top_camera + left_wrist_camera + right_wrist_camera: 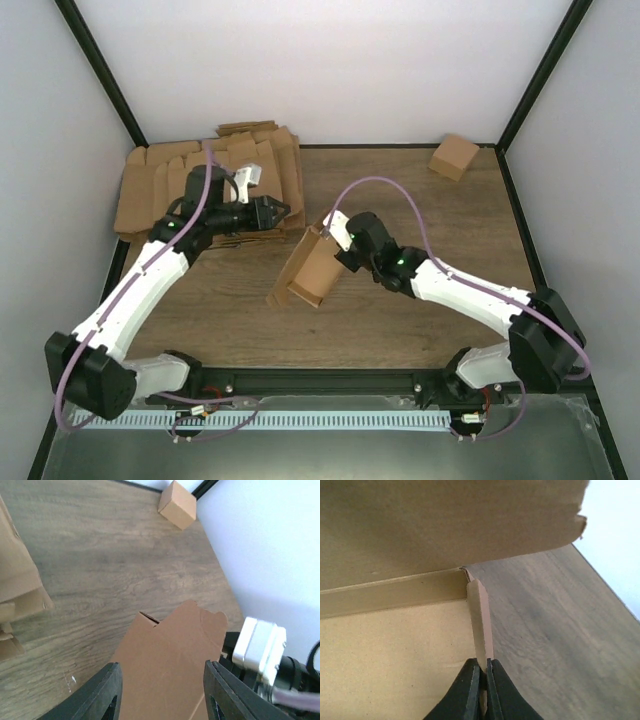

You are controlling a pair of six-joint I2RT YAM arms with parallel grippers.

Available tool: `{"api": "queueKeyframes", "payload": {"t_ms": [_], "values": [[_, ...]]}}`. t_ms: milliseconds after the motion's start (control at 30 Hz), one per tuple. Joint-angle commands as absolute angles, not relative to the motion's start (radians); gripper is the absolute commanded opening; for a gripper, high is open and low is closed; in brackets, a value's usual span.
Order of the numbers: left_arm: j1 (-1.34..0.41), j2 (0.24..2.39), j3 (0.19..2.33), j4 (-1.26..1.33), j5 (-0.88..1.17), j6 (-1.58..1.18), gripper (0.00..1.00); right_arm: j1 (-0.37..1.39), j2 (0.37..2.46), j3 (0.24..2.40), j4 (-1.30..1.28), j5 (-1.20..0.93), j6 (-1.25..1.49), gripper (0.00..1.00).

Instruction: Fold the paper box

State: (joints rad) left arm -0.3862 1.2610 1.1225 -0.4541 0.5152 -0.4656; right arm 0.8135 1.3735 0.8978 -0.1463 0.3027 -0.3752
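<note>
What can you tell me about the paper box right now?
The paper box is plain brown cardboard, partly formed into an oblong carton with an open end and a notched flap standing loose. It sits slanted, near end apparently resting on the table. The right gripper is shut on a thin flap edge at its far end; nothing else touches it.

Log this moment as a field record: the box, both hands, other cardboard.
box: oblong, partly formed, tilted, mid-table
right hand: shut on the edge of a box flap
left hand: open, empty, by the pile of blanks
pile of blanks: back left
small carton: back right corner, apart from the rest
</note>
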Motion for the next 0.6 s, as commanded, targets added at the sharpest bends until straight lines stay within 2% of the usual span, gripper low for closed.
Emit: {"api": "queueKeyframes", "payload": {"t_ms": [0, 200, 267, 467, 567], "values": [[-0.387, 1.2, 1.17, -0.579, 0.453, -0.423, 0.48, 0.766, 1.315, 0.913, -0.217, 0.105, -0.199, 0.01], [-0.387, 1.119, 1.215, -0.665, 0.401, -0.388, 0.51, 0.755, 1.313, 0.888, -0.267, -0.015, -0.052, 0.01], [-0.387, 1.098, 1.239, -0.697, 0.384, -0.356, 0.55, 0.756, 1.314, 0.868, -0.265, -0.057, -0.008, 0.01], [-0.388, 1.083, 1.258, -0.776, 0.352, -0.267, 0.73, 0.756, 1.316, 0.779, -0.213, -0.198, 0.119, 0.01], [-0.392, 1.091, 1.218, -0.784, 0.393, -0.23, 0.93, 0.756, 1.333, 0.74, -0.174, -0.254, 0.158, 0.01]]}}
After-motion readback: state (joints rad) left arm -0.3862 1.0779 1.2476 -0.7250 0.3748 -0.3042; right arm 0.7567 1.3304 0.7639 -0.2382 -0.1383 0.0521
